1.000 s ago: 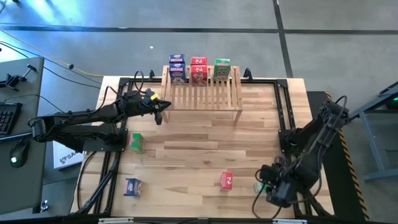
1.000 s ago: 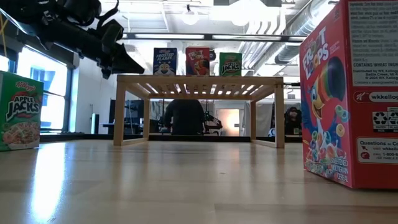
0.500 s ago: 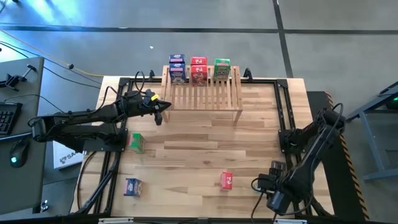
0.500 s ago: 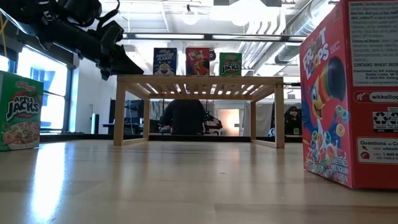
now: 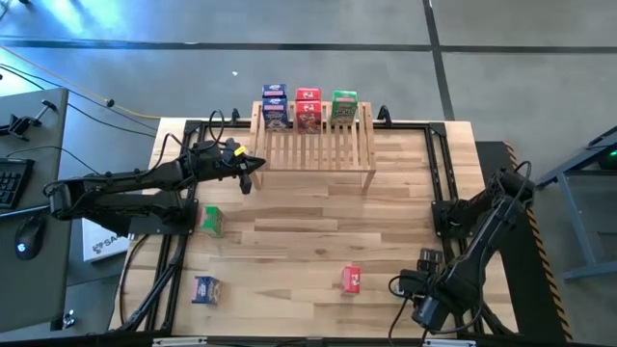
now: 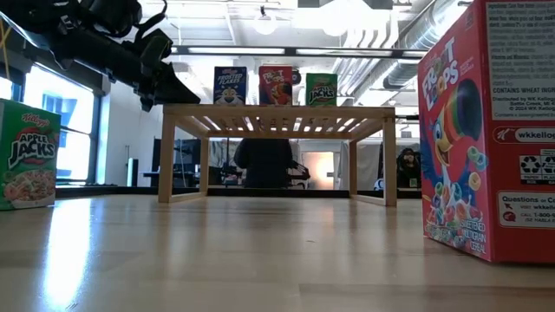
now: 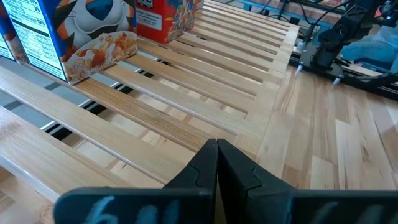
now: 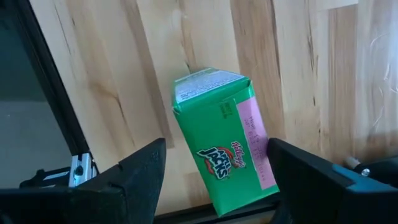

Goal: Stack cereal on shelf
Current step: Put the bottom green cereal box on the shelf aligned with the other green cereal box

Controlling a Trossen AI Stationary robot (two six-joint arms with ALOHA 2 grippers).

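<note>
At the surface's (image 5: pixel 318 231) near right corner, our right end effector (image 8: pixel 214 177) straddles a green cereal box (image 8: pixel 222 141), fingers spread on either side, not clamped. Farther off, our left end effector (image 7: pixel 217 148), pressed together and empty, hovers at the shelf's (image 5: pixel 313 146) left end, where blue, red and green boxes (image 5: pixel 308 108) stand along the far edge.

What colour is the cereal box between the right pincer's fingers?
Green, with a pink side panel; the cereal box shows best in the right wrist view.
</note>
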